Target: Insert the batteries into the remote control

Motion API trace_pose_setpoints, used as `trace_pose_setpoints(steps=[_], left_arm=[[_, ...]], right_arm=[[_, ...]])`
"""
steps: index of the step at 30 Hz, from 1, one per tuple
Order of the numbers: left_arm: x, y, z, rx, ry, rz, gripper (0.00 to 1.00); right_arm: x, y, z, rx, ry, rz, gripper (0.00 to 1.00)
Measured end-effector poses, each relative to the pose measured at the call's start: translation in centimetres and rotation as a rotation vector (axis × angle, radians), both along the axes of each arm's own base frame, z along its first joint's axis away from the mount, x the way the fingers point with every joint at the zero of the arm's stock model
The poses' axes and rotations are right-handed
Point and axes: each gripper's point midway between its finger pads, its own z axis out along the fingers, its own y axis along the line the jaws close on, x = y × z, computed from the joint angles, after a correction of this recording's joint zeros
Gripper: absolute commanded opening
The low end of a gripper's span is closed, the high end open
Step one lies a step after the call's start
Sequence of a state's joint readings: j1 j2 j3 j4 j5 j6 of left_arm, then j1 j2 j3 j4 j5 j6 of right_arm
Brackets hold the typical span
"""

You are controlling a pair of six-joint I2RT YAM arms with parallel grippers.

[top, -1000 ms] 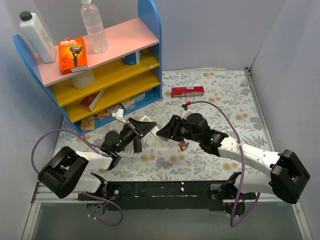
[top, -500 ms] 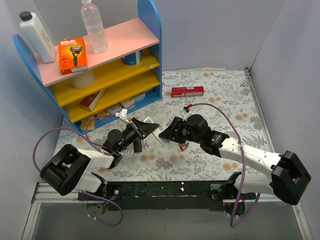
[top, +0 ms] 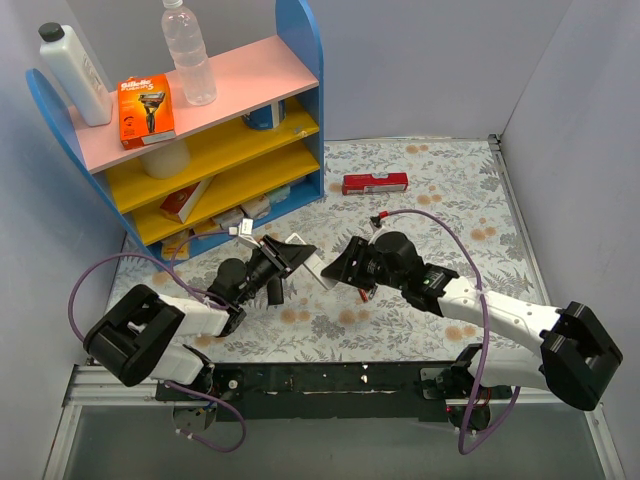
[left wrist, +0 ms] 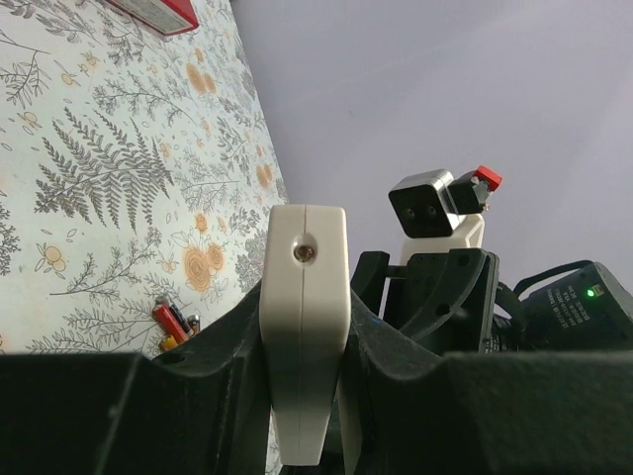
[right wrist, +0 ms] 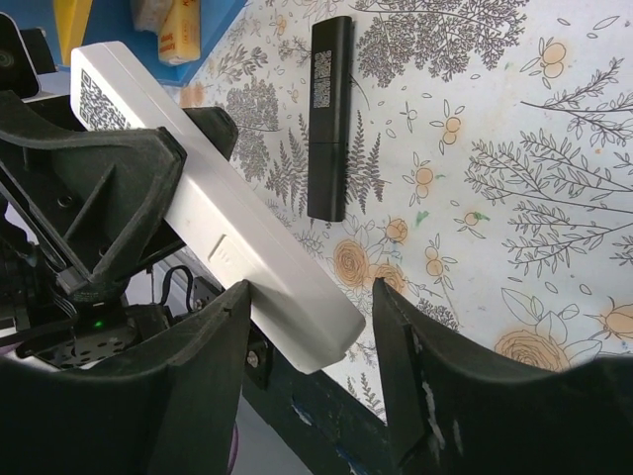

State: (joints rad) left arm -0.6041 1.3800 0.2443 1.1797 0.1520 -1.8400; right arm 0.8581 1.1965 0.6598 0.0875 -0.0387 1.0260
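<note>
Bright, even light, soft shadows

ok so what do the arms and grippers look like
White links and chunky black joints on left arm and right arm, a purple cable looping along each. Angular black fingers on left gripper and right gripper. Green light on the right arm.
</note>
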Motion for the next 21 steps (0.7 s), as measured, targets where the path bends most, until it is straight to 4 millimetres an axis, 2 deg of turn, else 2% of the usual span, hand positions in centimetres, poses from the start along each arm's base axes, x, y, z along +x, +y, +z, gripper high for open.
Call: trace_pose_setpoints(steps=[5, 9, 14, 21], left_arm=[[0.2, 0.1, 0.3, -0.013, -0.004, 0.011, 0.0], [0.2, 0.2, 0.8, -0.033, -0.015, 0.015, 0.0], [0.4, 0.5, 1.7, -0.053, -0.039, 0.027, 0.0], [0.2, 0.9, 3.1, -0.067, -0.085, 0.035, 0.0]], right_arm=[[0.1, -0.2, 0.2, 0.01, -0.013, -0.007, 0.7], [0.3, -0.1, 0.7, 0.016, -0.017, -0.014, 0.69], [0.5, 0.0, 1.4, 0.027, -0.008, -0.024, 0.78], [0.9, 0.2, 2.3, 0.051, -0.042, -0.015, 0.8]])
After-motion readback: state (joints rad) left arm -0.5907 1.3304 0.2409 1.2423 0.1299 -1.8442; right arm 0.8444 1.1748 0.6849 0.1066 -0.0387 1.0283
